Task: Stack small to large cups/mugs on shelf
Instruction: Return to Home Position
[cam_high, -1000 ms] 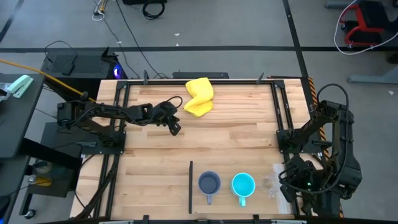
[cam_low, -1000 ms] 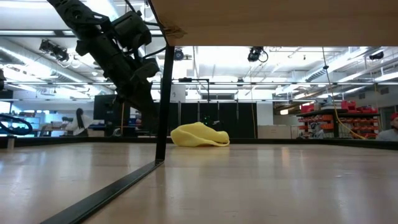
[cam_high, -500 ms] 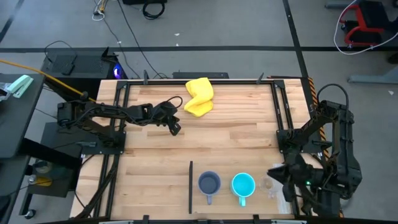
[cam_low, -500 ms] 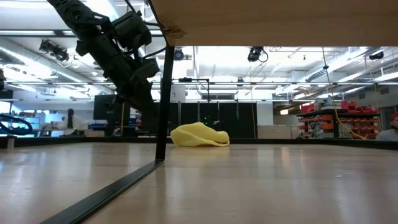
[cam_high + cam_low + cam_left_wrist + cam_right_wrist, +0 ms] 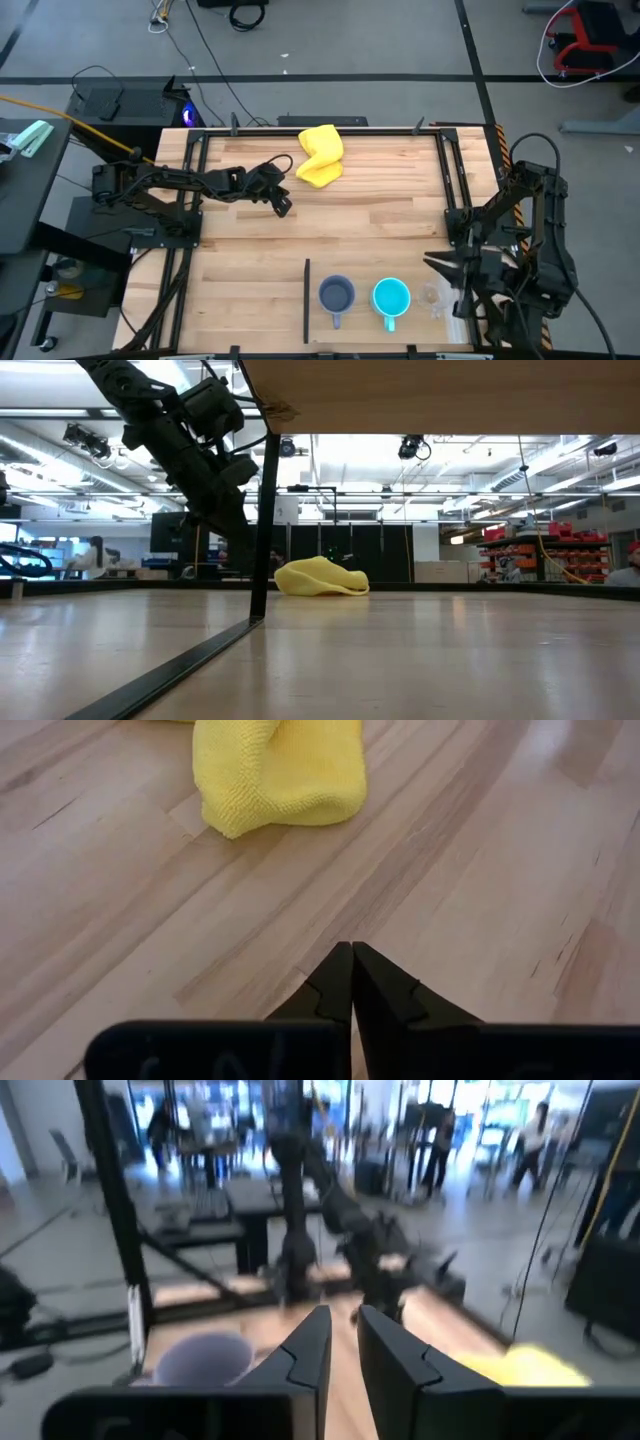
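While the left arm lies stretched low across the tabletop (image 5: 380, 215) from its left edge, the left pincer (image 5: 280, 205) sits near the yellow cloth (image 5: 320, 155). The right arm is folded at the right edge, with the right pincer (image 5: 432, 262) aimed inward. On the shelf (image 5: 362, 290) stand the grey-blue mug (image 5: 336, 295), turquoise mug (image 5: 391, 297) and clear cup (image 5: 432, 296) in a row. Seen level, the left arm slants down beside the shelf's post (image 5: 262, 530). Its wrist camera shows fingers (image 5: 335, 982) pressed together over bare wood. The right wrist's fingers (image 5: 312, 1348) are slightly spread — holding nothing.
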You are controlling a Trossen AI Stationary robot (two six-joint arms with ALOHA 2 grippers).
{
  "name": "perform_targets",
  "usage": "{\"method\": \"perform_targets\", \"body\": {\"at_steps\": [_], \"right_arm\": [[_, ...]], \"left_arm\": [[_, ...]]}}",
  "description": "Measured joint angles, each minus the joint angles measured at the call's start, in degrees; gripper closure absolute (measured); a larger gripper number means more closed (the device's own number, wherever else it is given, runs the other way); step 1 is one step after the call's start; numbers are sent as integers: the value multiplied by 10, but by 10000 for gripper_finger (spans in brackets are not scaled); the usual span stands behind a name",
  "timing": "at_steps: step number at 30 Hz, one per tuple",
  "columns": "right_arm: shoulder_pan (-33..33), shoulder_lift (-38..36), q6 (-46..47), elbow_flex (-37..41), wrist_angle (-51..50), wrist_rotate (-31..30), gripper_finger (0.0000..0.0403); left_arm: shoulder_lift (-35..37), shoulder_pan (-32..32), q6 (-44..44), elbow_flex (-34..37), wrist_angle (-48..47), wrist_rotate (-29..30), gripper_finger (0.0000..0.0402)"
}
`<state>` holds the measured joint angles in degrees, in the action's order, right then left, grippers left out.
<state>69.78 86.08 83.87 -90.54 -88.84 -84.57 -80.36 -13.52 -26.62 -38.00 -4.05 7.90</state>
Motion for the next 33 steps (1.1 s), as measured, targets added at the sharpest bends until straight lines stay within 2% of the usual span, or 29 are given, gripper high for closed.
{"method": "perform_targets", "body": {"at_steps": [3, 6, 10, 15, 19, 23, 28, 31, 33], "right_arm": [[1, 0, 5, 0, 26, 57, 341], [6, 2, -18, 4, 71, 76, 341], [21, 3, -74, 32, 220, 73, 341], [40, 4, -208, 97, 441, 77, 341], [32, 4, -283, 121, 546, 102, 341], [-11, 4, -392, 122, 650, 197, 341], [-84, 2, -632, 122, 839, 406, 341], [-128, -26, -707, 122, 868, 492, 341], [-157, -61, -729, 122, 856, 520, 341]], "left_arm": [[0, 0, 2, 0, 0, 0, 381], [0, 0, 2, 0, 0, 0, 375], [0, 0, 2, 0, 0, 0, 371], [0, 2, 4, 0, 0, -2, 371], [0, 2, 27, 0, 18, -2, 376], [0, 2, 33, 0, 54, -27, 381], [0, 3, 37, 0, 79, -70, 376], [0, 8, 40, 0, 78, -84, 371], [0, 18, 51, 0, 79, -87, 369]]}}
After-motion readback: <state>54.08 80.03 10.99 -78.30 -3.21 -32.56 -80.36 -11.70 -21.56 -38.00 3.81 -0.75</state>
